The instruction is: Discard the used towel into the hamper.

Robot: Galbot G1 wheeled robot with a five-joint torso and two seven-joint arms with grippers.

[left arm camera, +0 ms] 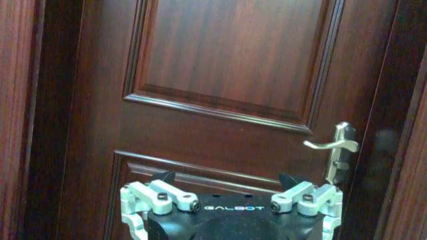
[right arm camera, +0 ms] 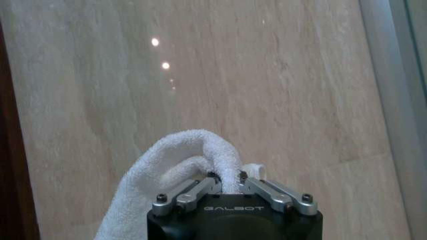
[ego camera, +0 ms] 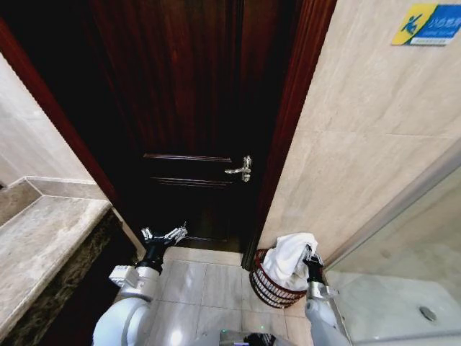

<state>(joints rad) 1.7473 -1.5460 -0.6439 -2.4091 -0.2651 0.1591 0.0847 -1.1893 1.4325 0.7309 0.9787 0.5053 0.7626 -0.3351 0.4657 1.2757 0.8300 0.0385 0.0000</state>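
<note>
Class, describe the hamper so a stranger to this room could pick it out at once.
Find the dark wooden door with its metal handle. On the tiled floor at its right, against the beige wall, stands the hamper. It is a round reddish-brown openwork basket with a white towel draped into it.

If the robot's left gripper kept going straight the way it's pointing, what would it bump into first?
Most likely the dark wooden door. The left gripper, open, faces its lower panel, left of the handle; nothing seems to lie between.

Right tool point(right arm camera: 225, 176) pinched closed; left tool point(left arm camera: 227, 186) spread wide, raised.
</note>
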